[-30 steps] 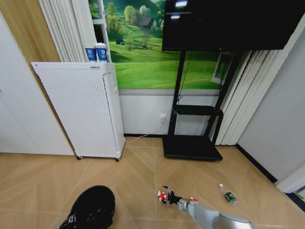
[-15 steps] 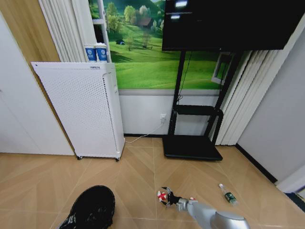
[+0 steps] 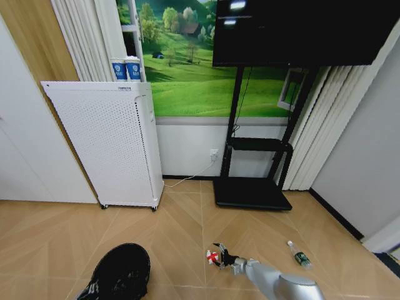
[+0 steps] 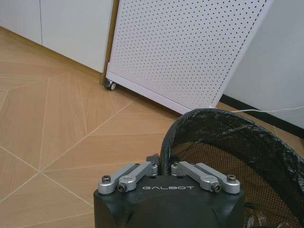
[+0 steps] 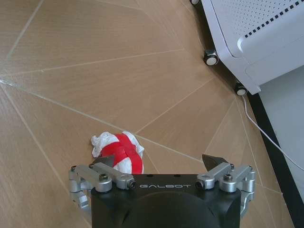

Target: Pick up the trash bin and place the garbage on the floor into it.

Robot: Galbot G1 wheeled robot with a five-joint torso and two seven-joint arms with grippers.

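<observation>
The trash bin [image 3: 122, 272], black and bag-lined, hangs at the lower left of the head view. My left gripper [image 4: 161, 167] is shut on the rim of the trash bin [image 4: 223, 137]. On the herringbone floor [image 3: 175, 225] lies a crumpled red-and-white piece [image 3: 213, 256] of garbage. My right gripper [image 3: 220, 256] reaches down right beside it. In the right wrist view the right gripper [image 5: 158, 162] is open, and the red-and-white piece [image 5: 119, 152] lies just ahead of one fingertip [image 5: 102, 161]. A small clear bottle [image 3: 299, 255] with a green label lies farther right.
A tall white perforated cabinet [image 3: 106, 144] on castors stands against the back wall at the left, with a white cable [image 3: 187, 178] running from it. A black TV stand [image 3: 252, 190] stands at the back centre. Bare floor lies between the bin and the garbage.
My right arm has crept a little lower and closer to the red-and-white piece. The red bit beside the arm is now covered by it. The bin and left arm have barely moved.
</observation>
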